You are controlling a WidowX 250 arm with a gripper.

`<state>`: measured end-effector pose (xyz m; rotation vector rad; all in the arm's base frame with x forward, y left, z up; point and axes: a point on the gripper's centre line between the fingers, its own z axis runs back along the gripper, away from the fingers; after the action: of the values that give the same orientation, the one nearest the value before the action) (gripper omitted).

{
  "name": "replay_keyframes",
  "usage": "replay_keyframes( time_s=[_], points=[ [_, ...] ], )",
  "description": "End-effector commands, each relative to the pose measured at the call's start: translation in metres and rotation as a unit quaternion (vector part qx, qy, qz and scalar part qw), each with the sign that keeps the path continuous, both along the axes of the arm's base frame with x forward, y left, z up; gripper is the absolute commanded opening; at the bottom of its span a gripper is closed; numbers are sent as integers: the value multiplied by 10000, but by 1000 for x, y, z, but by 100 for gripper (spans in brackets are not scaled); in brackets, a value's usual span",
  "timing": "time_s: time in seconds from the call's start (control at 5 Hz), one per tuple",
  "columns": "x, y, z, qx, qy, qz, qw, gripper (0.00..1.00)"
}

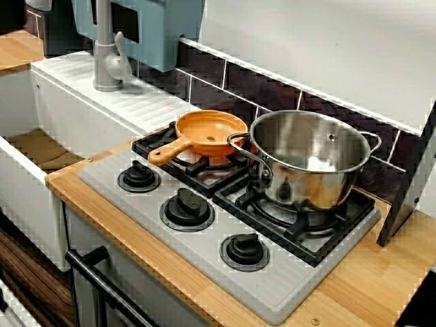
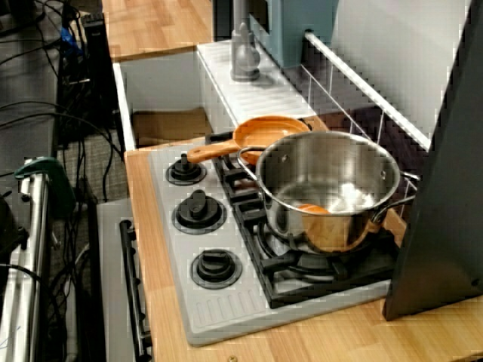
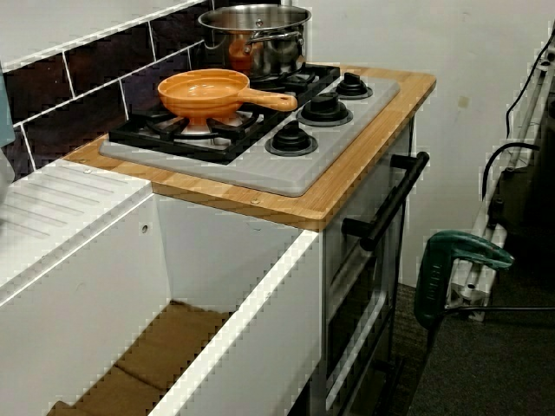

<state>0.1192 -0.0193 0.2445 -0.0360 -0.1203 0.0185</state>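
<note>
Fingers unseen; steel pot (image 1: 310, 160) beside orange pan (image 1: 210, 133).

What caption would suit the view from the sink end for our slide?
An orange pan on the near burner, steel pot behind it, three black knobs along the grey hob.

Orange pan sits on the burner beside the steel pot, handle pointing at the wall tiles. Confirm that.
Not quite: the orange pan sits on the burner beside the steel pot, but its handle points toward the knobs, as the view from above shows.
</note>
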Motion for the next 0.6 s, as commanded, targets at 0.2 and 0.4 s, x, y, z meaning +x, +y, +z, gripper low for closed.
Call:
replay_keyframes(
  time_s=[0.2, 0.4],
  points=[
    [11, 9, -16, -258, -121, 62, 9996, 100],
    [32, 16, -34, -184, -199, 231, 9994, 100]
  ],
)
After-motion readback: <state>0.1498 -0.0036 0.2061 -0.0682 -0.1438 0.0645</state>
